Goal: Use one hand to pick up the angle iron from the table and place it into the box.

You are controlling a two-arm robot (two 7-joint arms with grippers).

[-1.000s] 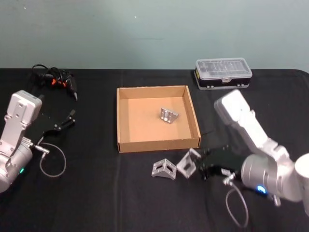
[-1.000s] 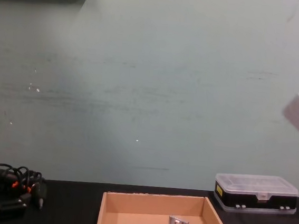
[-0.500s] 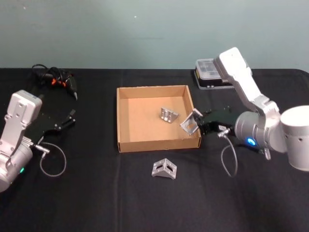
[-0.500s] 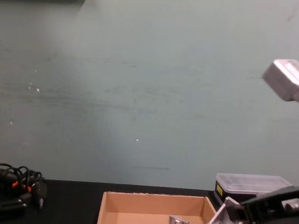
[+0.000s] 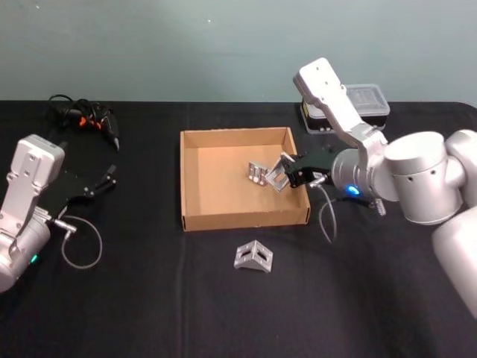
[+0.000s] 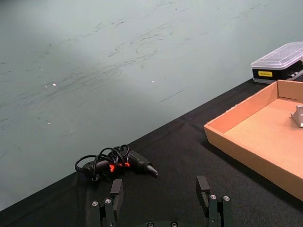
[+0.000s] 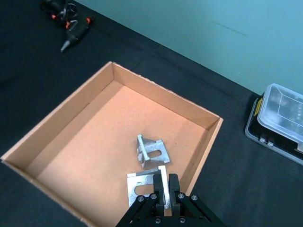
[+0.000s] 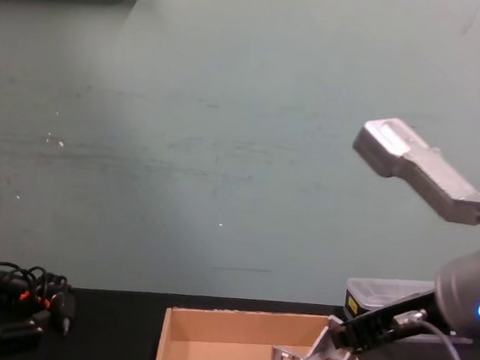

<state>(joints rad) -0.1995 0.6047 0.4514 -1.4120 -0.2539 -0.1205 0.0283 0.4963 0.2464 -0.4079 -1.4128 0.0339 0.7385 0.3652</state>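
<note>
The tan cardboard box (image 5: 238, 221) lies mid-table on the black table (image 5: 149, 298). My right gripper (image 5: 287, 175) hangs over the box's right part, shut on a silver angle iron (image 5: 277, 176). The right wrist view has this held angle iron (image 7: 144, 189) between the fingers of the right gripper (image 7: 166, 196), above the box floor. A second angle iron (image 5: 258, 174) rests inside the box, just left of the held one. A third angle iron (image 5: 253, 256) lies on the table in front of the box. My left gripper (image 6: 160, 189) is parked open at the far left.
A black plastic case with a clear lid (image 5: 358, 101) stands behind the right arm at the back right. A black and orange tool with coiled cable (image 5: 86, 119) lies at the back left. A grey cable loop (image 5: 80, 250) hangs by the left arm.
My right gripper lifted one angle iron from the table in front of the box and carried it back and left over the box's right wall. The left arm stayed put.
</note>
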